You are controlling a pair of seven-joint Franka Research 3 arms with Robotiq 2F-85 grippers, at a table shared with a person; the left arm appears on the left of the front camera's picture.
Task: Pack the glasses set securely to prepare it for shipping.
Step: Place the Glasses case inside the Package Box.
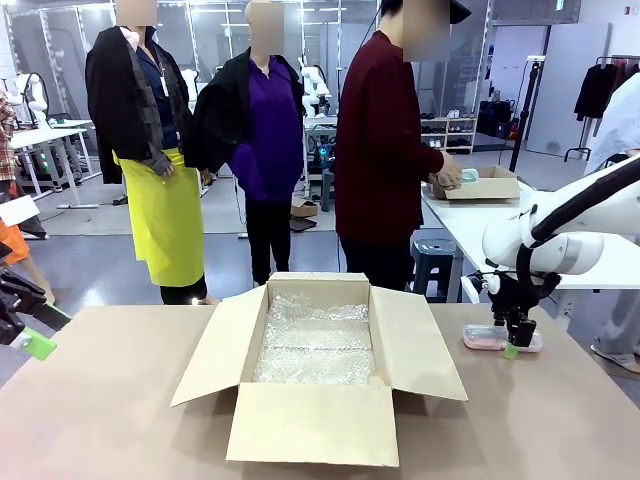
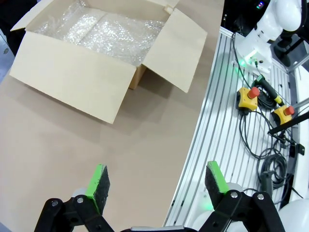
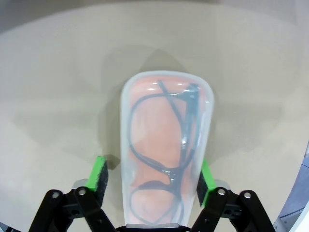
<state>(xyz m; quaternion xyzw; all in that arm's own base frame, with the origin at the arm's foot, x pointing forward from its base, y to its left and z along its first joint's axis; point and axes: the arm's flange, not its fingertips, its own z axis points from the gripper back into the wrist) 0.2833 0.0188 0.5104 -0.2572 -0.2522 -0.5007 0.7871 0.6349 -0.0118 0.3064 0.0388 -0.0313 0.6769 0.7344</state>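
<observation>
Right gripper (image 1: 513, 345) fingers spread, straddling the pale pink case (image 1: 488, 338), which lies flat near the table's (image 1: 120, 400) right edge. Left gripper (image 2: 157, 181) spread wide, empty, near the left edge.

Workshop interior, seen across a tan tabletop (image 1: 110, 400). Beyond it, a smooth grey floor (image 1: 90, 250) runs to a back wall of glazed partitions (image 1: 215, 45), with bright strip lights (image 1: 215, 6) along the top. Left: a white table (image 1: 50, 135) on thin legs. Right: a long white table (image 1: 465, 225), with a grey-blue stool (image 1: 436, 262) at its near end. Behind, low open shelving (image 1: 452, 130) carries small items too distant to identify. At the far right a clothes rail (image 1: 610, 62) holds dark garments beside a pale wall (image 1: 505, 60). In the left wrist view, a ribbed aluminium deck (image 2: 217, 125) adjoins the tabletop's edge, with black cables (image 2: 256, 140) lying across it.
</observation>
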